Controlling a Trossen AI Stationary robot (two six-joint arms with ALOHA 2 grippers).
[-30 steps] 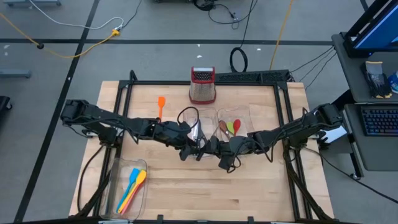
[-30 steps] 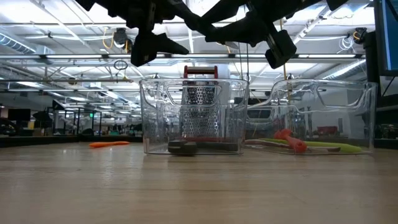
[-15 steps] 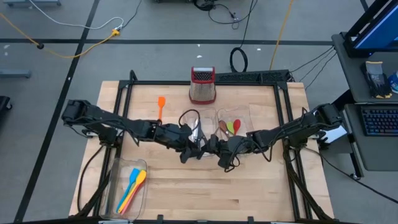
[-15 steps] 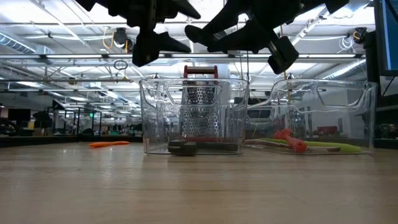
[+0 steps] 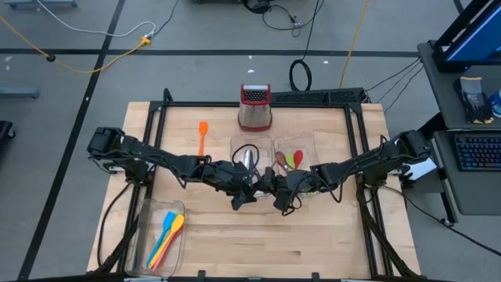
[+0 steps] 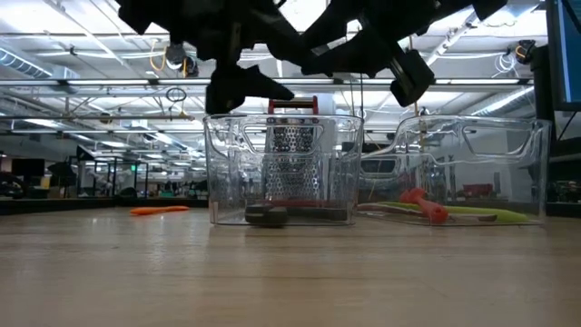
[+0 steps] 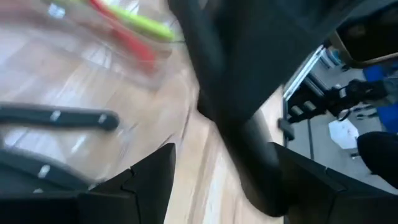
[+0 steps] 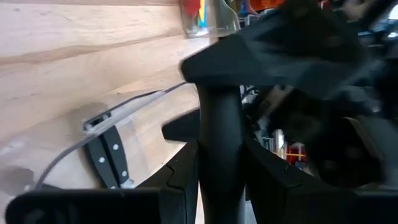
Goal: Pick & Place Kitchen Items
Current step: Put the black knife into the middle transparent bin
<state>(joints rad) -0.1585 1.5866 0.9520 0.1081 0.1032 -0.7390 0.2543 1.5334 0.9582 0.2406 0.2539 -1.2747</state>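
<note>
Seems mid-handover above the middle tray (image 5: 235,146), with 2 knives (image 5: 249,157) lying flat inside and an orange spatula (image 5: 203,131) loose on the table beyond. Left gripper (image 5: 244,197) over the tray's near edge, fingers apart and empty; right gripper (image 5: 273,186) just beside, partly closed, cannot tell on what. Next: close the left gripper on the held item, then open the right gripper.

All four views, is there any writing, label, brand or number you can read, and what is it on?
None can be read.
The grater, the clear trays and the utensils show no lettering.
The keyboard has keys too small to read.
</note>
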